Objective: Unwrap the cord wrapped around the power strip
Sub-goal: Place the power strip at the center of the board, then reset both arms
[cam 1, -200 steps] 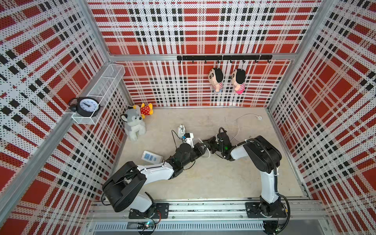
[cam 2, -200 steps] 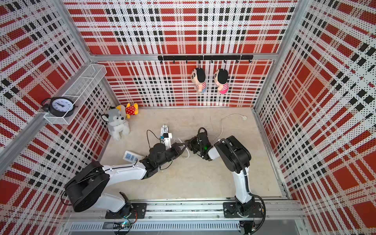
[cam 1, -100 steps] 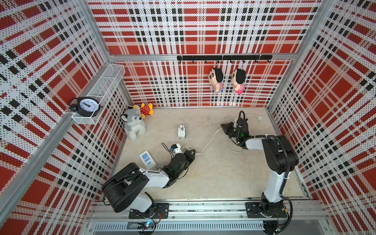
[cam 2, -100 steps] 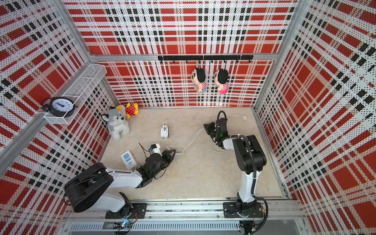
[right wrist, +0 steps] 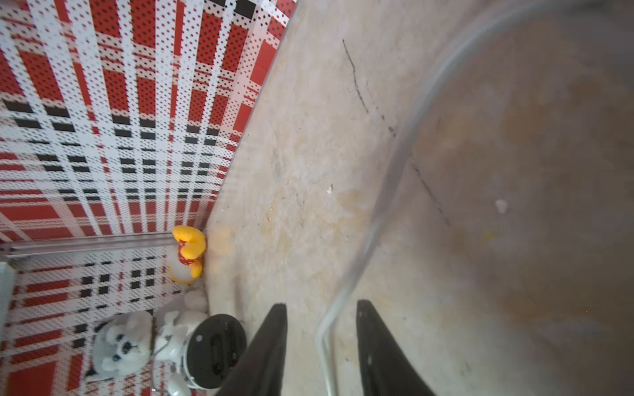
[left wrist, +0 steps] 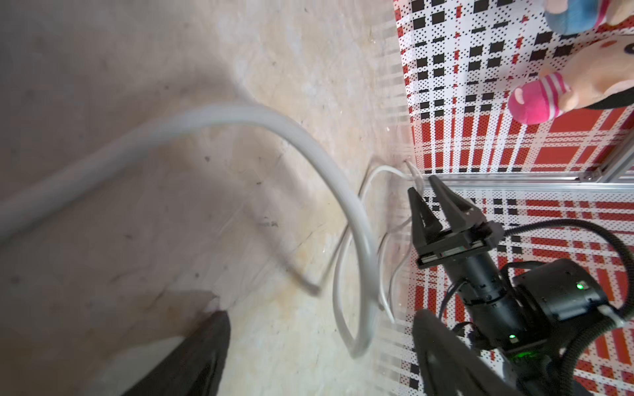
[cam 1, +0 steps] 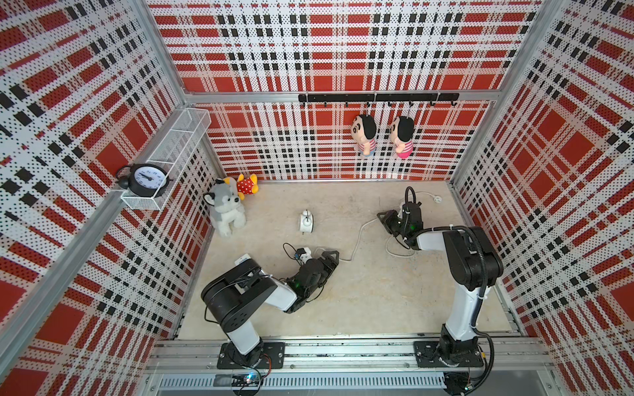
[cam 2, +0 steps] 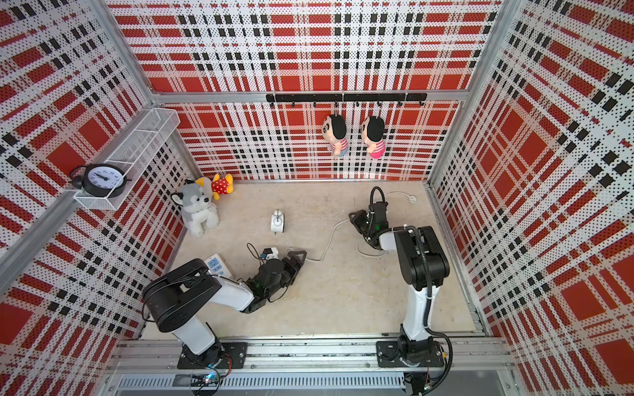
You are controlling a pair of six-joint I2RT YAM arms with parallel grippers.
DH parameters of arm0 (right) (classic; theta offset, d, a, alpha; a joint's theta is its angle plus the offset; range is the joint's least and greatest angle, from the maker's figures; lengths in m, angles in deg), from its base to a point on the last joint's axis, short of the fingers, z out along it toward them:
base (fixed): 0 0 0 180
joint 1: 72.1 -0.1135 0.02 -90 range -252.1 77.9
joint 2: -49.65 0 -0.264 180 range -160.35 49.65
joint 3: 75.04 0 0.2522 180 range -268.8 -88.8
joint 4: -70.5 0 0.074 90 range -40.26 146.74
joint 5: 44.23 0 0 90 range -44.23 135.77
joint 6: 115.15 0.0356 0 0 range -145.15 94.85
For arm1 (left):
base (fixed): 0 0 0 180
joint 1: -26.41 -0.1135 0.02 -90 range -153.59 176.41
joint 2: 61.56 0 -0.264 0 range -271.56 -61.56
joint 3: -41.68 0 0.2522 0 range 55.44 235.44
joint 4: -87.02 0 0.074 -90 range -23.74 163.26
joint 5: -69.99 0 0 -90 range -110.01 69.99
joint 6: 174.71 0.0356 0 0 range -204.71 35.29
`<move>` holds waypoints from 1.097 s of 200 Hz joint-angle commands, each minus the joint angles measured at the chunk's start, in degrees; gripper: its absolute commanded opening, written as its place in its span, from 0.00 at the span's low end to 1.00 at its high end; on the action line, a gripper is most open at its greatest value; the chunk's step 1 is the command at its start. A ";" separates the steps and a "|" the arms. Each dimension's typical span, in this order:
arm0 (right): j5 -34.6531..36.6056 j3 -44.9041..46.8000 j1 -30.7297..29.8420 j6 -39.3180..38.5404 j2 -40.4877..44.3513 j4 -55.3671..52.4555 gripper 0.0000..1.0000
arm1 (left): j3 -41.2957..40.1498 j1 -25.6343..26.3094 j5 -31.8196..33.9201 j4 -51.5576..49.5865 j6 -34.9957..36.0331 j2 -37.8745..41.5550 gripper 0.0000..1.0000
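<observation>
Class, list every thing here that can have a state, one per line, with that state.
cord, unwound, slack on the floor
power strip, lying sockets up, partly hidden by left arm
left tool, open, gripping nothing
right tool, open, cord loose between its jaws
white alarm clock, upright on the floor
black alarm clock, upright on the wall shelf
two dolls, hanging from the hook rail

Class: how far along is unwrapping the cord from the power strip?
Done: the cord lies loose across the floor, and the power strip shows no wraps where visible. In hand: nothing gripped. The left end effector is open; the right end effector is open astride the cord. Left: perhaps checking the strip's end hidden by the left arm.
</observation>
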State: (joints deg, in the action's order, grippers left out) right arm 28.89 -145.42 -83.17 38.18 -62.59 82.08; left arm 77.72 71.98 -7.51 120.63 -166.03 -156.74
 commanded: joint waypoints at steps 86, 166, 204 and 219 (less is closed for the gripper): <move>28.11 17.56 4.58 -28.35 36.61 -17.97 0.72 | 2.56 5.29 39.88 -31.83 23.87 30.83 0.98; 32.59 36.10 11.07 -54.45 38.46 11.53 0.81 | -14.65 -30.57 21.81 -8.81 68.91 51.03 0.98; 26.04 37.57 11.24 -56.04 29.90 28.70 0.85 | -15.06 -39.01 19.11 -2.24 70.66 45.87 0.98; 20.93 35.56 11.69 -57.21 25.71 29.11 0.86 | -16.66 -41.37 16.05 4.47 70.77 41.58 0.98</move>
State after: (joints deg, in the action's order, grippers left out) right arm 57.00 -107.52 -72.06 -14.98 -32.71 97.01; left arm 62.77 33.77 14.80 114.32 -99.28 -110.01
